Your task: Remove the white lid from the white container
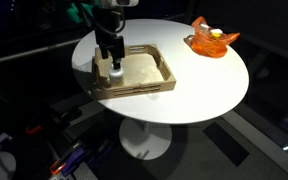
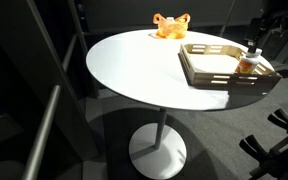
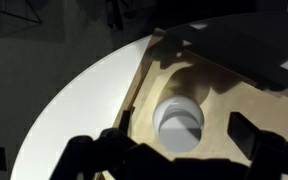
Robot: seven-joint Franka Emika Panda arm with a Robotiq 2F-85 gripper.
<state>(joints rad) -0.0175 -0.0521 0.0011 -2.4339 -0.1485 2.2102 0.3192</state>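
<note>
Hovering gripper (image 3: 176, 142), jaws wide apart, over white lid (image 3: 179, 118)

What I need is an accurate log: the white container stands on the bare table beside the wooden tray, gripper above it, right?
No. The white container stands inside the wooden tray, not beside it, as the wrist view shows. The gripper is above it.

In the wrist view the fingers (image 3: 99, 158) of the black robot gripper (image 3: 179, 138) are dark, blurred shapes, cut off by the bottom edge. Directly under the gripper, the seam between the flat round white cap (image 3: 180, 128) and the small white cylindrical jar (image 3: 172, 102) is too small to make out in both exterior views. Above the gripper, the dark robot arm (image 1: 111, 25) is cut off by the top edge.
</note>
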